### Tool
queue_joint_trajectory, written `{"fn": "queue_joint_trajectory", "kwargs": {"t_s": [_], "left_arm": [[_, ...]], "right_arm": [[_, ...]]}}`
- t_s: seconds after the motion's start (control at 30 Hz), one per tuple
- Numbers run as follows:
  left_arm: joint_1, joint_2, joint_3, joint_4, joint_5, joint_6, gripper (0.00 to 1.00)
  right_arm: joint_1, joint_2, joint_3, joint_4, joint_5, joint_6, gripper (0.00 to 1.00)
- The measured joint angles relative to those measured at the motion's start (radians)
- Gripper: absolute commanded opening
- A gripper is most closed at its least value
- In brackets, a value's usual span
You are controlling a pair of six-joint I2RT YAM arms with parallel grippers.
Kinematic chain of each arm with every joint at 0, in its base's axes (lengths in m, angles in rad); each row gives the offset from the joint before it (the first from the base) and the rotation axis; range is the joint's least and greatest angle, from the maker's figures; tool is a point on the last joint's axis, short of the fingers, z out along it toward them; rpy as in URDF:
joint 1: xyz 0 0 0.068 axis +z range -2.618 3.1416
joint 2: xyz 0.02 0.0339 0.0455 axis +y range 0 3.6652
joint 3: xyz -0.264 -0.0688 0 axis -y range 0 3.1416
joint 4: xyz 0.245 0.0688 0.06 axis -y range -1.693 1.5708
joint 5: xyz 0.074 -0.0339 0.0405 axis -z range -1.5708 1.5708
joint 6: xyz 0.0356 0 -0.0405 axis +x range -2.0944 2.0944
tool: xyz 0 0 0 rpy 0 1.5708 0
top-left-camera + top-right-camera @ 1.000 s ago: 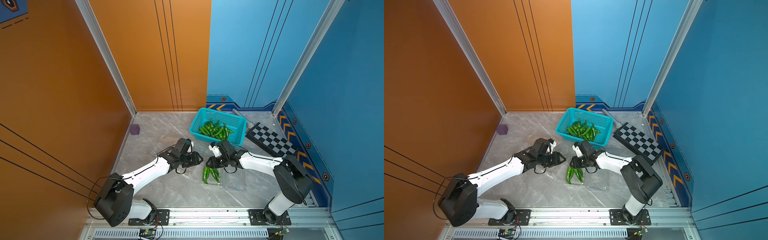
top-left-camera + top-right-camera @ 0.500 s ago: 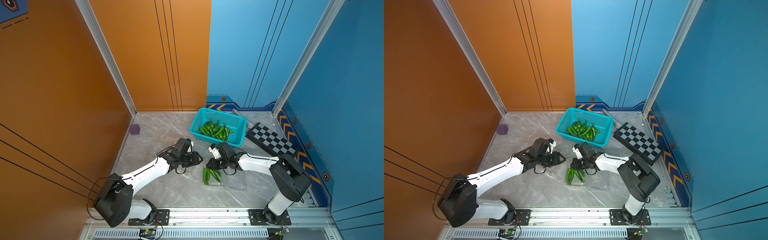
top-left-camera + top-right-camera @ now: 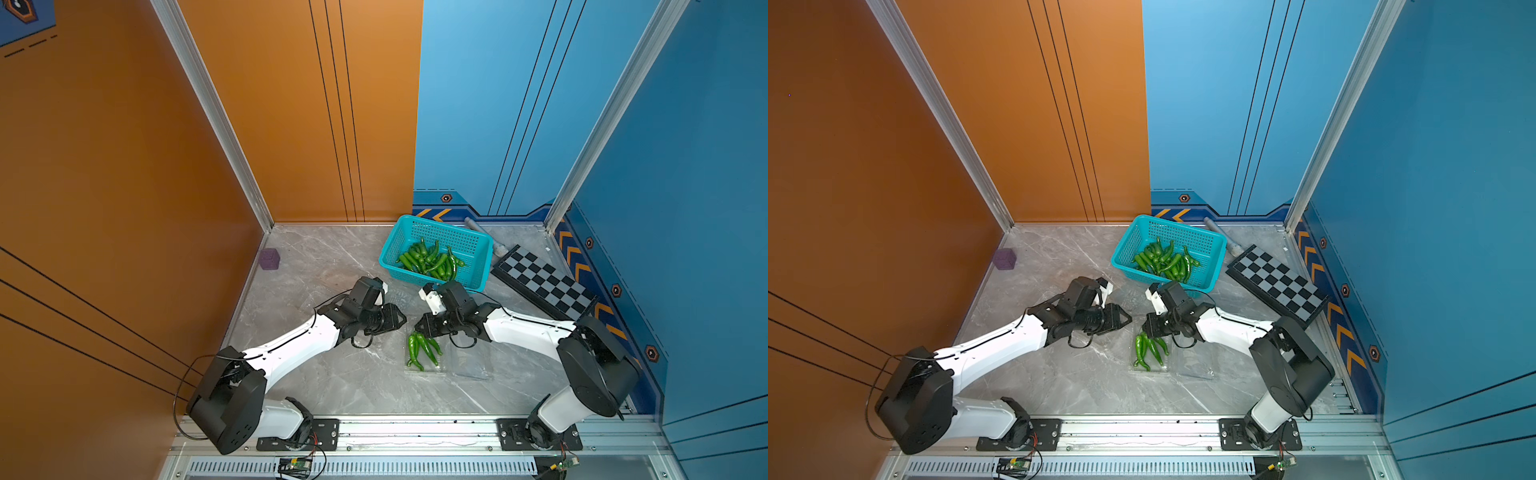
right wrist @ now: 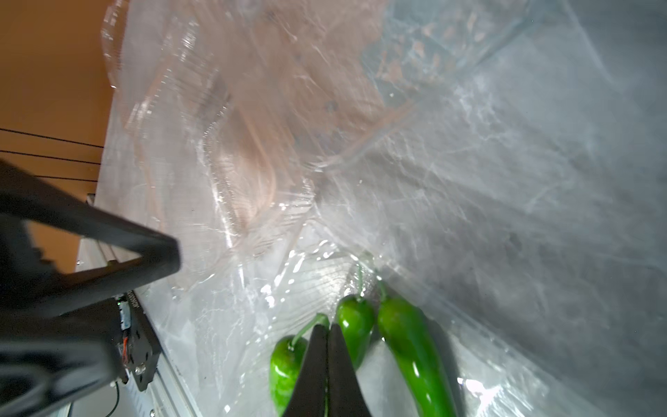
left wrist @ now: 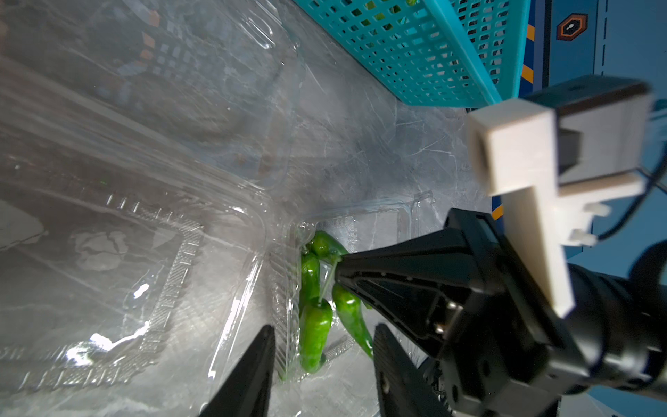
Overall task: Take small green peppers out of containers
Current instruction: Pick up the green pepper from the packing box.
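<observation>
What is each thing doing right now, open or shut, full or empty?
left tool: open, holding nothing.
right tool: shut, pinching a pepper stem.
clear container: lid open, peppers inside.
second clear container: open, looks empty.
teal basket: upright, pepper pile inside.

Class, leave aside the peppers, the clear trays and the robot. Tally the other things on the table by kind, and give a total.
basket: 1
checkerboard: 1
purple block: 1
grey rod: 1
Total: 4
</observation>
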Motion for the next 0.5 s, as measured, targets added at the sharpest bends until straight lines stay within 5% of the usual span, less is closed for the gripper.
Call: {"fn": "queue_joint_trajectory", "kwargs": {"t_s": [0.5], "left_arm": [[0.000,0.000,0.001,-0.004,-0.003,0.000,0.48]], "right_arm": [[-0.186,-0.203,0.095,-0.127,-0.050,-0.035,0.06]]}}
